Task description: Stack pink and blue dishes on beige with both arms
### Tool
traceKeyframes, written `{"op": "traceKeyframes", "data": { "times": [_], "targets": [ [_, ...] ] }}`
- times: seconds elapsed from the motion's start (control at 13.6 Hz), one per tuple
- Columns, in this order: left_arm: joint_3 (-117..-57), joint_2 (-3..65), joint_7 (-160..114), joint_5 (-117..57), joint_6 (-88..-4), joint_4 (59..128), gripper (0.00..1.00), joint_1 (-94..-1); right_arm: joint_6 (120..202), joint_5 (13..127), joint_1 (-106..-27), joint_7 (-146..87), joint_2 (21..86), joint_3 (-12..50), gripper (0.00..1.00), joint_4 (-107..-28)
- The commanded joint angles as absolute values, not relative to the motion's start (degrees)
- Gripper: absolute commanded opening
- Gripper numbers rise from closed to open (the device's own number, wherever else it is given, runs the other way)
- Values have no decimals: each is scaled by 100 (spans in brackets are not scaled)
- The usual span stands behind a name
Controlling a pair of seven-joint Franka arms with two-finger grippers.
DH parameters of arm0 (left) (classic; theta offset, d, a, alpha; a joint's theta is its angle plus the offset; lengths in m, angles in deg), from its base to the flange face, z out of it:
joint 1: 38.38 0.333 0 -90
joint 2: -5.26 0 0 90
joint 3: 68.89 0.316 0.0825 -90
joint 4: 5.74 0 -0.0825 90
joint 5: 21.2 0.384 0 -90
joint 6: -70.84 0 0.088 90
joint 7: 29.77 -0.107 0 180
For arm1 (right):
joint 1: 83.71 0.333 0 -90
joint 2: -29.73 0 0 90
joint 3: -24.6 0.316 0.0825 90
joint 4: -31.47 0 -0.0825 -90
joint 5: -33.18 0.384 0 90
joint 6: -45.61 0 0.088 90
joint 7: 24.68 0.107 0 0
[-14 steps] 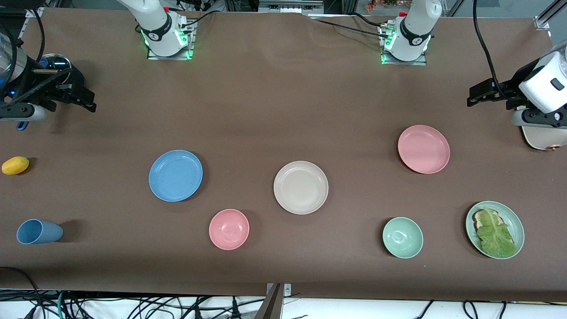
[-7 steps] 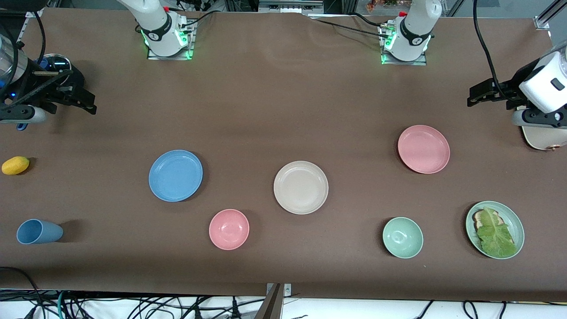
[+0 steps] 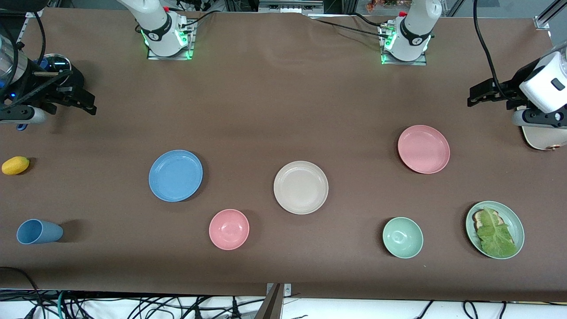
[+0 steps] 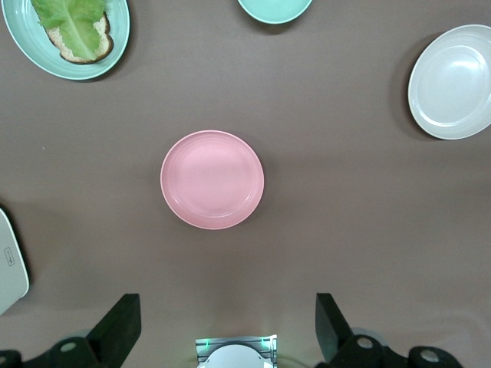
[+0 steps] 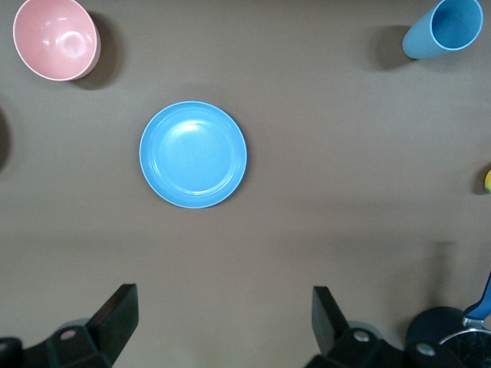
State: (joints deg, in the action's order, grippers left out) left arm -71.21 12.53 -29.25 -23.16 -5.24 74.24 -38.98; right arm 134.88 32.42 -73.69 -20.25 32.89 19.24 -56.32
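Note:
The light blue plate point(image 3: 175, 175) point(image 5: 193, 153) lies toward the right arm's end of the table. In the middle sits the beige plate point(image 3: 300, 187) point(image 4: 453, 80), and the pink plate point(image 3: 423, 149) point(image 4: 212, 179) lies toward the left arm's end. All three lie flat, apart from each other and bare. My right gripper point(image 3: 91, 103) point(image 5: 222, 322) hangs open and holds nothing, over the table's right-arm end, well away from the blue plate. Over the opposite end, my left gripper point(image 3: 471, 97) point(image 4: 228, 330) hangs open and holds nothing, clear of the pink plate.
Nearer the front camera stand a pink bowl point(image 3: 229, 229), a mint bowl point(image 3: 402, 237) and a mint plate with lettuce point(image 3: 495, 229). A blue cup point(image 3: 39, 231) stands upright near a lemon point(image 3: 15, 165). A pan point(image 3: 54, 62) and a white board point(image 3: 542, 137) sit under the hands.
The right arm's hand has shifted very slightly over its end of the table. Nothing else has moved.

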Motion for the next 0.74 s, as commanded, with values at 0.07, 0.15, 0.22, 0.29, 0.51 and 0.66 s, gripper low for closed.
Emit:
{"op": "traceKeyframes", "data": {
  "times": [0.07,0.15,0.22,0.29,0.51,0.66],
  "targets": [
    [-7126,1247,-2985,-2428,-510,7406,100,-3847,13464,3283,-7361,-1950,3316,1915,100,-5527],
    [-7126,1247,-2985,-2428,-510,7406,100,-3847,13464,3274,-7361,-1950,3316,1915,100,-5527],
    [-7126,1247,-2985,-2437,-510,7406,100,-3838,13464,3274,-7361,-1950,3316,1915,100,-5527],
    [-7126,1247,-2985,-2437,-501,7406,100,-3847,13464,3274,-7361,-1950,3316,1915,100,-5527],
    [-7118,1404,-2985,-2367,-510,7406,100,-3847,13464,3274,-7361,-1950,3316,1915,100,-5527],
    [-7118,1606,-3021,-2393,-510,7406,100,-3786,13473,3274,-7361,-1950,3316,1915,100,-5527]
  ]
}}
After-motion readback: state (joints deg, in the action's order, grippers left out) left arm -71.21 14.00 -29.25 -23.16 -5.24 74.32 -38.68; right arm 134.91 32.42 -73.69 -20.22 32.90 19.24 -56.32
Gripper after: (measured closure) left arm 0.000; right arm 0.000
